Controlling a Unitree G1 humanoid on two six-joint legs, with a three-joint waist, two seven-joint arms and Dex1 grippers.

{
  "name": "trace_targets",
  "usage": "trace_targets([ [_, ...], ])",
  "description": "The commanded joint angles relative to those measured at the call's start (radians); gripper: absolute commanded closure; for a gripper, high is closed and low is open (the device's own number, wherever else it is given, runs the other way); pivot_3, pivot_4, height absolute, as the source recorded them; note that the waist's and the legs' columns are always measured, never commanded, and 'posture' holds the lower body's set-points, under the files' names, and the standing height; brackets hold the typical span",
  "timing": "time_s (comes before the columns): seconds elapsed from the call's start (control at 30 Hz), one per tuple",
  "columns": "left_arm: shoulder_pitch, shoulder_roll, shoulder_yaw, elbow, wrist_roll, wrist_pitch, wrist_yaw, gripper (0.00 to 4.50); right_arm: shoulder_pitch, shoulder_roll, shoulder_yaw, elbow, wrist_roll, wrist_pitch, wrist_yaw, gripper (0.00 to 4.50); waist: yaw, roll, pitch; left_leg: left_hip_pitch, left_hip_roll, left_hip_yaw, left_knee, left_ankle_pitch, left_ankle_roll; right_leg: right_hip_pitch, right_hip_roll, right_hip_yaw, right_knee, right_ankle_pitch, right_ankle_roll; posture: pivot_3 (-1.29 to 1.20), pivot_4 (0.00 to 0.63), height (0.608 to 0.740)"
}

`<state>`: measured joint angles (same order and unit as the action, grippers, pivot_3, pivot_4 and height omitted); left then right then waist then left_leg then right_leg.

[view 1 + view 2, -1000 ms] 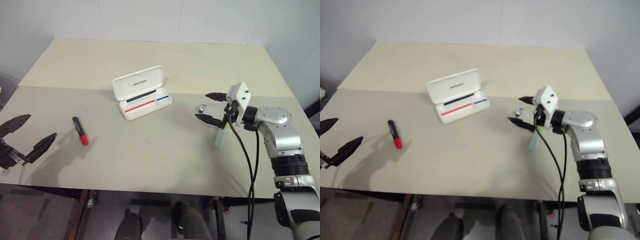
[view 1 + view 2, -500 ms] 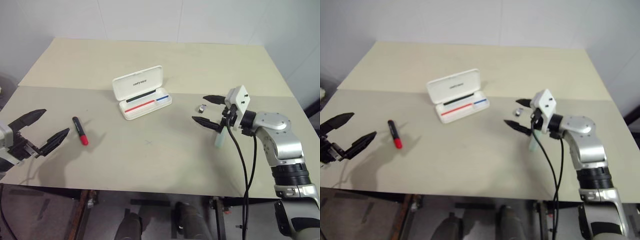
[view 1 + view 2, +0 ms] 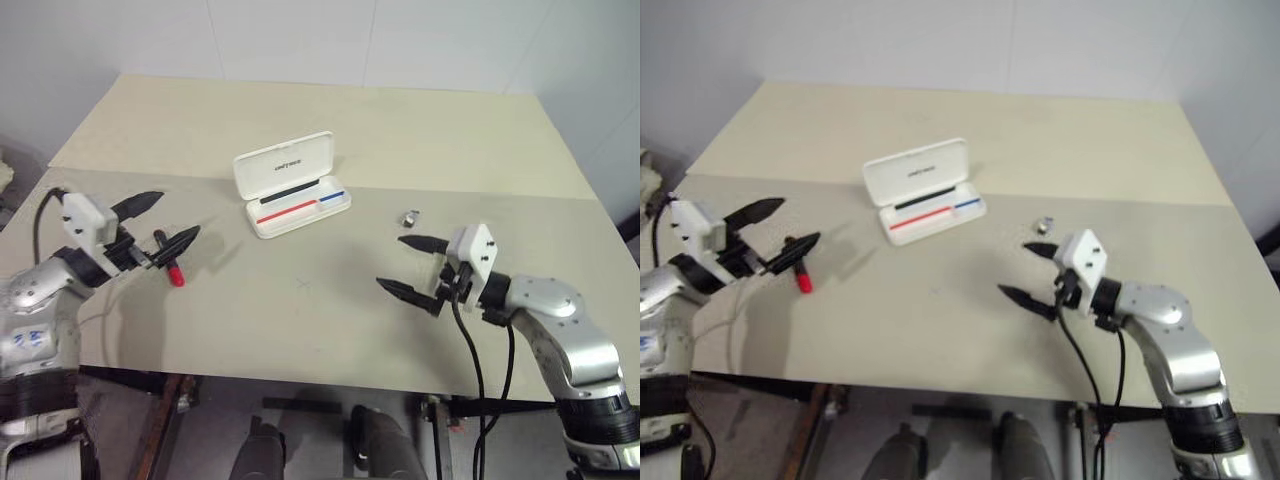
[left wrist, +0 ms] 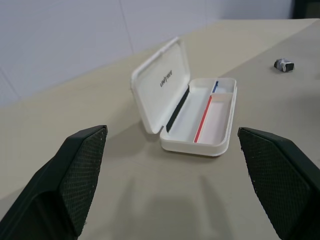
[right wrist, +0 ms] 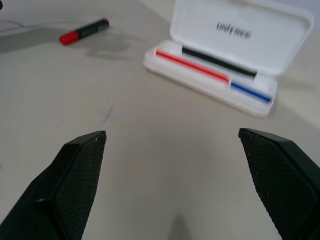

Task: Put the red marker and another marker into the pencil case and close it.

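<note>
Red marker: flat on the table, well to the left of the pencil case, not yet picked up. Now overhung but not bracketed by the left gripper, swung in over the last second from the table's near left edge. Fingers spread as wide as they go, nothing between them. Judged not yet a pre-grasp: more than lowering and closing left before the lift.

Right gripper meanwhile drawn back toward the near edge. Equally wide open and empty, so no marker secured on that side either. Case with lid still up, tray ready for both markers.

Marker a short, stubby, smooth plastic cylinder, red at one end and black along the rest, likely to roll. Case of hard, glossy white plastic with rounded corners, dark print inside the lid, a thin red-and-blue line in the tray. Finger pads black, tapering, cross-hatched for grip. Table matte, pale beige. Small metallic piece lying right of the case.
</note>
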<state>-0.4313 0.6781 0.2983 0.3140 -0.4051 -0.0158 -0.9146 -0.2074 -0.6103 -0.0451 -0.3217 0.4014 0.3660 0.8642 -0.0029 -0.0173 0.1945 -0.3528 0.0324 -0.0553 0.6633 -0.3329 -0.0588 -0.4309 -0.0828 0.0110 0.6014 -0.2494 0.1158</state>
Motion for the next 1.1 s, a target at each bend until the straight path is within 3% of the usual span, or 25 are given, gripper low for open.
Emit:
trace_targets([
  [0.03,-0.125,-0.019,-0.057,0.125,0.043,-0.057,-0.043,0.03,0.017,0.016,-0.032,-0.082,0.031,-0.011,-0.033,0.0,0.0,0.0,0.0,0.0,0.0,0.0,0.001,0.0,0.0,0.0,0.0,0.0,-0.001,0.0,0.0,0.0,0.15,0.74],
  [0.23,-0.368,-0.088,-0.148,0.453,0.129,-0.168,-0.104,0.03,0.055,0.019,-0.038,-0.099,0.018,-0.02,-0.059,0.0,0.001,-0.001,0.0,0.0,0.0,0.0,0.001,0.0,0.0,0.001,0.001,0.0,-0.001,0.001,0.001,0.0,0.15,0.74],
  [0.4,-0.485,-0.13,-0.196,0.634,0.181,-0.204,-0.178,0.03,0.054,0.017,-0.041,-0.089,-0.001,-0.039,-0.079,0.0,-0.002,-0.001,0.0,-0.001,0.0,0.0,0.001,0.0,0.0,0.001,0.001,0.0,-0.001,0.002,0.002,0.0,0.15,0.74],
  [0.67,-0.511,-0.163,-0.25,0.711,0.234,-0.209,-0.252,0.03,0.075,0.009,-0.058,-0.091,-0.01,-0.052,-0.089,0.0,0.001,-0.001,0.0,-0.002,0.0,0.0,0.001,-0.001,0.002,0.001,0.001,0.0,-0.002,0.002,0.003,0.0,0.15,0.74],
  [1.1,-0.558,-0.192,-0.325,0.823,0.38,-0.176,-0.153,0.03,0.09,-0.002,-0.061,-0.091,-0.017,-0.057,-0.083,0.0,0.002,-0.001,0.0,-0.001,0.0,0.0,0.001,-0.001,0.002,0.002,0.001,0.0,-0.001,0.002,0.003,0.0,0.15,0.74],
])
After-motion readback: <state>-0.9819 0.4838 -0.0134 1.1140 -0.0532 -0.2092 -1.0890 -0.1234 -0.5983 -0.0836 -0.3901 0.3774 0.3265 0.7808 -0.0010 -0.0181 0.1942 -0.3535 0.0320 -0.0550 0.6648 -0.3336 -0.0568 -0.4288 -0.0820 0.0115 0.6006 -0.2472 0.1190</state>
